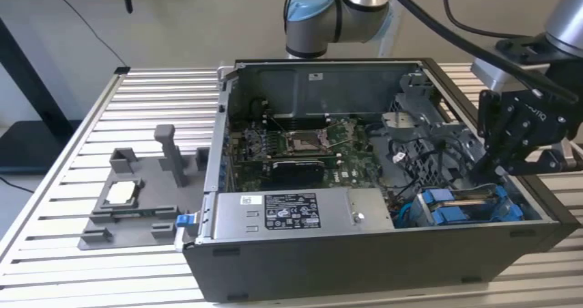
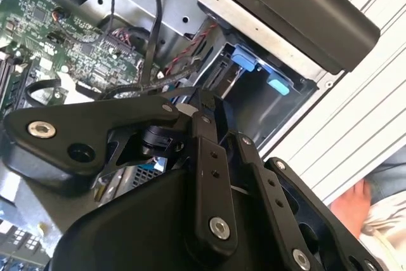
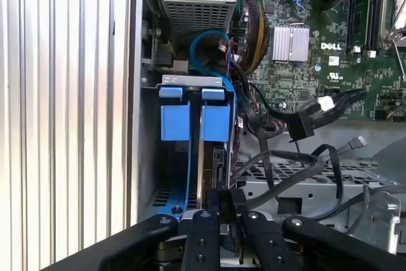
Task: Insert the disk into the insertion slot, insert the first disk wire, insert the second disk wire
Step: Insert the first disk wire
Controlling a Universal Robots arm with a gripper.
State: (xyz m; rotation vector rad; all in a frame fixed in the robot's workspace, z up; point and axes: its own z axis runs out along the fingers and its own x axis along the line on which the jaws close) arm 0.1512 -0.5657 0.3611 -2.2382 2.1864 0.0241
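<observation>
In the exterior view the disk [image 1: 465,205], in its blue carrier, sits inside the insertion slot [image 1: 533,212] at the open computer case's near corner on the exterior view's right. My gripper [image 1: 495,175] hangs just above that bay with its fingers together. The first wrist view shows the blue carrier tabs [image 3: 193,122], with the gripper [image 3: 226,198] shut at the disk's [image 3: 208,157] edge. Black wires run close past the fingertips, and I cannot tell whether one is pinched. A loose black wire connector [image 3: 298,128] lies over the board nearby, and another connector [image 3: 358,142] lies beside it.
The silver power-supply box [image 1: 291,212] lies along the case's near wall, next to the bay. The motherboard [image 1: 301,144] covers part of the case floor. A grey fixture [image 1: 136,199] stands on the slatted table at the exterior view's left. A person's hand [image 2: 355,204] shows beside the table.
</observation>
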